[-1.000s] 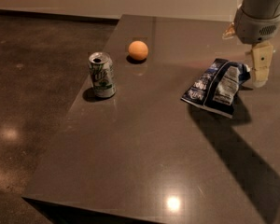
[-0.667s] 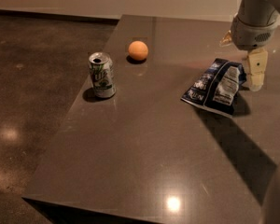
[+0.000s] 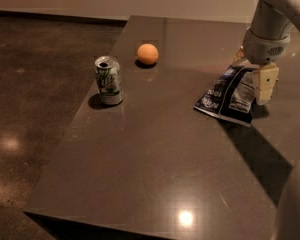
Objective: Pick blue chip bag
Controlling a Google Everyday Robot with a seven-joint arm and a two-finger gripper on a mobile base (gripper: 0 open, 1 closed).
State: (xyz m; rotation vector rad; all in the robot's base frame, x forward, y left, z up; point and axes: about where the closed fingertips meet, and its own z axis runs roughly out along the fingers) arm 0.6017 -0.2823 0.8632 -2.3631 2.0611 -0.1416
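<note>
On the desk [image 3: 155, 159], the bag [image 3: 225, 96] lies flat, well right of the can [image 3: 108, 80]. The gripper [image 3: 251, 81] hangs farther right of the can, fingers [image 3: 265, 84] spread, straddling the bag's end. Best to sink lower, centre the crinkled foil between them, then close gently.

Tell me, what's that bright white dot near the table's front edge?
Camera view: the dot is a light's glare on the shiny table; a long dark shadow runs from the gripper, at the bag's right edge, toward the front.
</note>
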